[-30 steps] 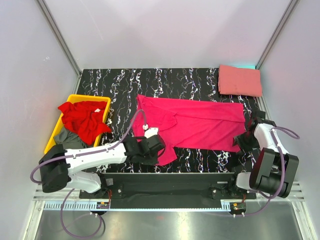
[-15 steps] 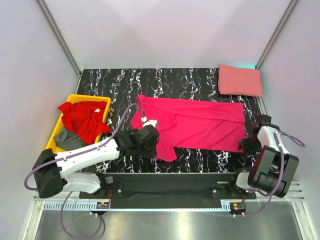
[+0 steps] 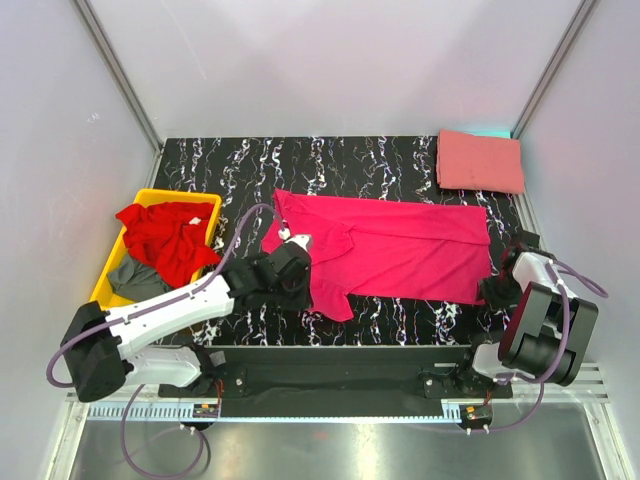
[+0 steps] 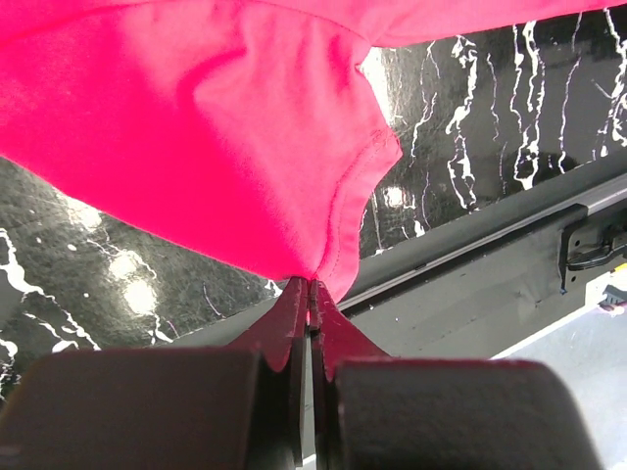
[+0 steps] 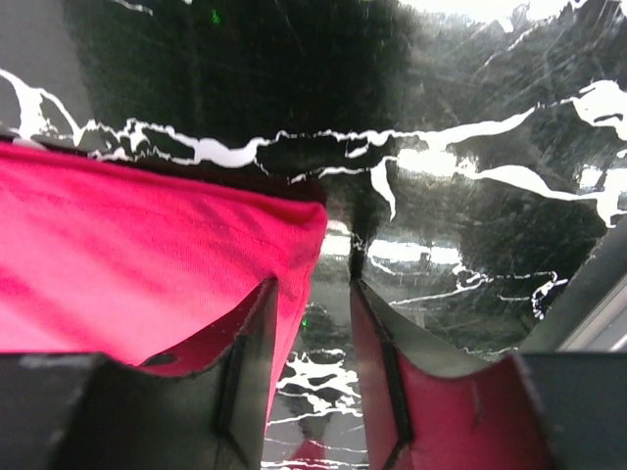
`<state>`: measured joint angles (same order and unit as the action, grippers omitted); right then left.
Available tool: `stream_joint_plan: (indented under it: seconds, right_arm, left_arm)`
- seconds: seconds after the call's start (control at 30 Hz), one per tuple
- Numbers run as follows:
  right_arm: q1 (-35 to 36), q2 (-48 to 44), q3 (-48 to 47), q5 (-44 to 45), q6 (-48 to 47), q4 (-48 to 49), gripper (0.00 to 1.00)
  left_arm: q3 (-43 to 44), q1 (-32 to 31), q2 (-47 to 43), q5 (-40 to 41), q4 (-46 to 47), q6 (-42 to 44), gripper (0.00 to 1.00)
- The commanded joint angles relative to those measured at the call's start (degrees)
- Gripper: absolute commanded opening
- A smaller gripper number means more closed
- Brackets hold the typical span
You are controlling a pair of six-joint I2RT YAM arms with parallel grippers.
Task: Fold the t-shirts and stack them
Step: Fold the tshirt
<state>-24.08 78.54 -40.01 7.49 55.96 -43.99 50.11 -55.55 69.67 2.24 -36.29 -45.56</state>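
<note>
The magenta t-shirt (image 3: pixel 400 245) lies spread across the middle of the black marble table. My left gripper (image 3: pixel 290 285) is shut on its near left sleeve edge, seen pinched at my fingertips in the left wrist view (image 4: pixel 312 286), with the cloth (image 4: pixel 216 147) hanging from them. My right gripper (image 3: pixel 497 290) is open at the shirt's near right corner (image 5: pixel 294 225), one finger over the cloth edge, nothing held. The salmon t-shirt (image 3: pixel 480 161) lies folded at the back right. The red t-shirt (image 3: pixel 165 240) and the grey t-shirt (image 3: pixel 135 278) are crumpled in the bin.
A yellow plastic bin (image 3: pixel 112 262) stands at the left of the table. A black rail (image 3: pixel 340 365) runs along the near table edge and shows in the left wrist view (image 4: pixel 470 264). White walls enclose the table on three sides.
My left gripper has risen and a little back, pulling the sleeve with it. My right gripper has dropped toward the shirt's near right corner.
</note>
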Motion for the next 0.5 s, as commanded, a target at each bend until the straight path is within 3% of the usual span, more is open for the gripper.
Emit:
stream_joint_plan:
  seconds: [0.0, 0.1, 0.23, 0.47]
  right_arm:
    - [-0.3, 0.8, -0.6, 3.1, 1.3, 1.8, 0.40]
    - [-0.3, 1.3, -0.4, 3.1, 1.4, 2.2, 0.30]
    - [-0.3, 1.2, -0.7, 3.5, 1.3, 1.8, 0.01]
    - [-0.3, -1.7, -1.8, -1.3, -6.2, 4.9, 0.00]
  left_arm:
    - [0.3, 1.1, -2.5, -1.7, 2.5, 1.5, 0.00]
    - [1.1, 1.9, -2.6, -1.7, 1.9, 2.2, 0.00]
    - [2.1, 3.1, -2.7, -0.3, 0.7, 3.3, 0.00]
    - [6.4, 7.9, -0.3, 1.9, -0.4, 5.9, 0.00]
